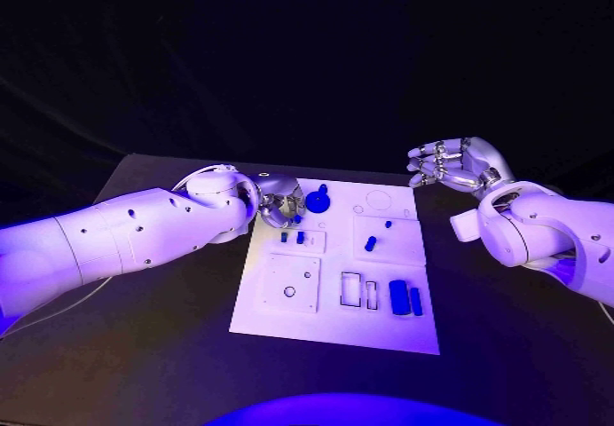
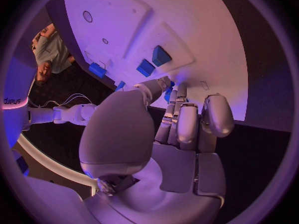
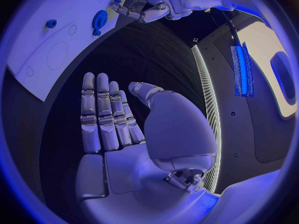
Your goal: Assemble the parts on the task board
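Over task board (image 1: 335, 333) far-left corner, my left hand (image 1: 278, 201) pinches a small blue part (image 2: 169, 87); round blue part (image 1: 318, 201) lies just beside it. Right hand (image 1: 457, 163) hangs slack, fingers together, off-board, farther away.

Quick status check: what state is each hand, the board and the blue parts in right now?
left hand: fingers curled over the task board's far left corner, by a small blue part; hold unclear
right hand: open, holding nothing, raised off the board's far right
task board: flat on the table
round blue part: on the board's far edge
two long blue parts: lying side by side, near right
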